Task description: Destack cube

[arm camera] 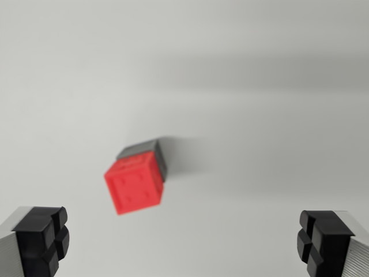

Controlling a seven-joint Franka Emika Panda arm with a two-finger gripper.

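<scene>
A red cube with small dimples on its top sits stacked on a grey cube, of which only the far edge and right side show behind it. Both stand on a white surface, a little left of the wrist view's centre. My gripper hovers above them, open wide. Its black fingertips show at the bottom left and bottom right corners, nothing between them. The stack lies beyond the fingers, nearer the left one.
The white tabletop fills the view. A soft shadow band crosses the upper right. The stack casts a shadow to its right.
</scene>
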